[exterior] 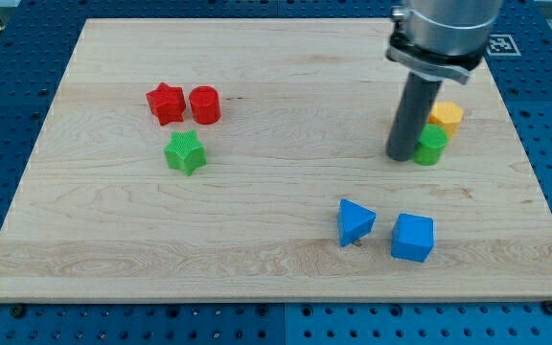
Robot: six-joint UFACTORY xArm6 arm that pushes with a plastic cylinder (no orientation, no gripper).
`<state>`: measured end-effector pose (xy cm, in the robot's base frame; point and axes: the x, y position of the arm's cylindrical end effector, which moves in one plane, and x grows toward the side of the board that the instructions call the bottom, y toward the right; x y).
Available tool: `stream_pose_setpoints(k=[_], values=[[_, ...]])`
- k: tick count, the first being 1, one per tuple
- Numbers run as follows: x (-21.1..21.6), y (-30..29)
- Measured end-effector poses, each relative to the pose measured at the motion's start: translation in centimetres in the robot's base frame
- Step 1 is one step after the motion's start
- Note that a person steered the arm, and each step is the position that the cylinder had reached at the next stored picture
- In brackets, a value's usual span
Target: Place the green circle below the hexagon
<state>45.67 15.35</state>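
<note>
The green circle [431, 146] sits at the view's right, touching the lower left of the yellow hexagon [446, 118]. My tip [400, 156] is down on the board just left of the green circle, right against it. The rod rises from there to the arm's grey end at the view's top right and hides part of the two blocks' left sides.
A red star [165, 103] and a red cylinder [205, 104] sit side by side at the upper left, with a green star [186, 151] just below them. A blue triangle [355, 221] and a blue cube [413, 237] lie at the lower right. The wooden board [276, 278] ends at blue pegboard.
</note>
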Motion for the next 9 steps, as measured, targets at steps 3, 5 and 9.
stream_pose_setpoints(k=[3,5,9], values=[[0.7,1.9],[0.9,1.4],[1.1,-1.1]])
